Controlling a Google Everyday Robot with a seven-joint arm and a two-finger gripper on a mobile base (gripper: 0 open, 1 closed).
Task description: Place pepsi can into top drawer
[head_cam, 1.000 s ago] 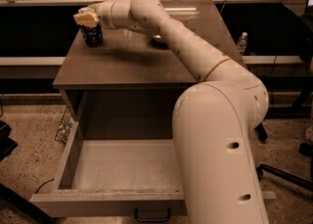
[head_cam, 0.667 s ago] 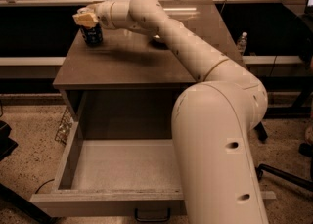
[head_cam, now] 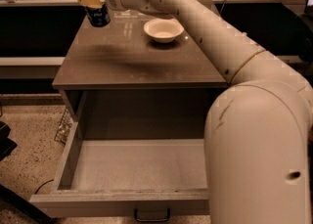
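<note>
Top drawer (head_cam: 142, 169) stands pulled wide open under the cabinet top (head_cam: 146, 66), its pale floor bare and ready. On that top sits the white bowl (head_cam: 164, 30), well apart from the action. The pepsi can (head_cam: 99, 17) has left the far-left corner where it rested a second ago. It now hangs clear of the surface, a soft shadow beneath it. The gripper (head_cam: 92, 0) sits over the can's upper end, fingers clamped on it. So the lift looks done, and the carry toward the drawer remains.
</note>
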